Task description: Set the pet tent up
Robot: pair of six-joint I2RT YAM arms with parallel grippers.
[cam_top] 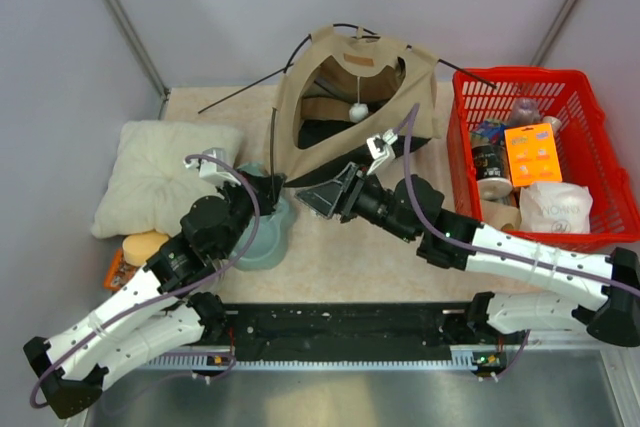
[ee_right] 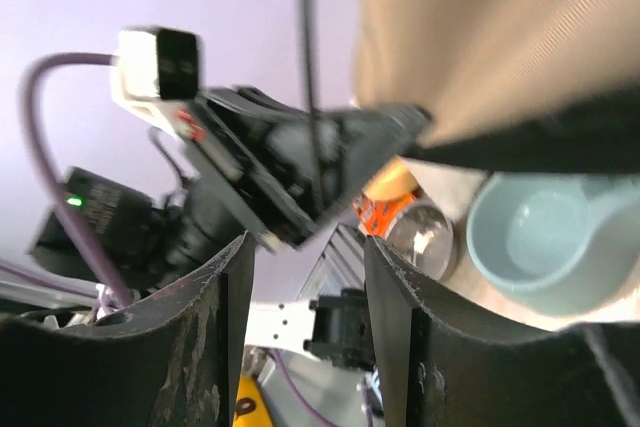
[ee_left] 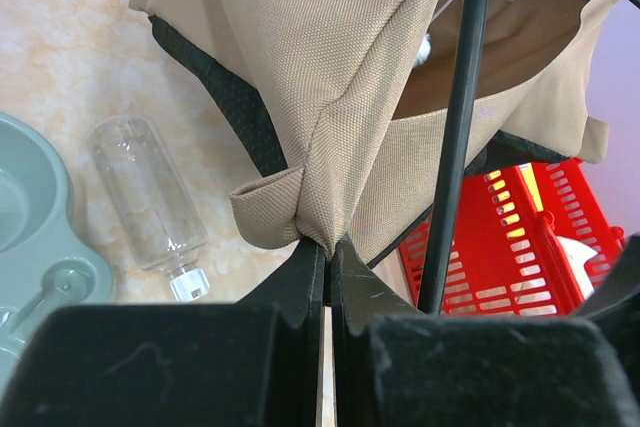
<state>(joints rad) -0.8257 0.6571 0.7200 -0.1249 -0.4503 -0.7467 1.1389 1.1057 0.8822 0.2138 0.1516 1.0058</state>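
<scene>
The pet tent (cam_top: 345,97) is a tan fabric shell with dark lining, half raised at the back middle of the table. Its doorway faces me and a small white ball (cam_top: 357,112) hangs inside. Thin black poles (cam_top: 240,95) stick out to both sides. My left gripper (cam_top: 272,187) is shut on the tent's lower left corner. In the left wrist view the jaws (ee_left: 328,247) pinch a tan fold (ee_left: 300,197), with a black pole (ee_left: 455,147) just to the right. My right gripper (cam_top: 325,195) stands open under the tent's front edge, and nothing sits between its fingers (ee_right: 395,327).
A cream pillow (cam_top: 165,175) lies at the left. A grey-green bowl (cam_top: 262,242) sits below the left gripper, with a clear bottle (ee_left: 150,197) beside it. A red basket (cam_top: 545,152) with several items stands at the right. An orange-labelled can (ee_right: 390,212) lies near the bowl.
</scene>
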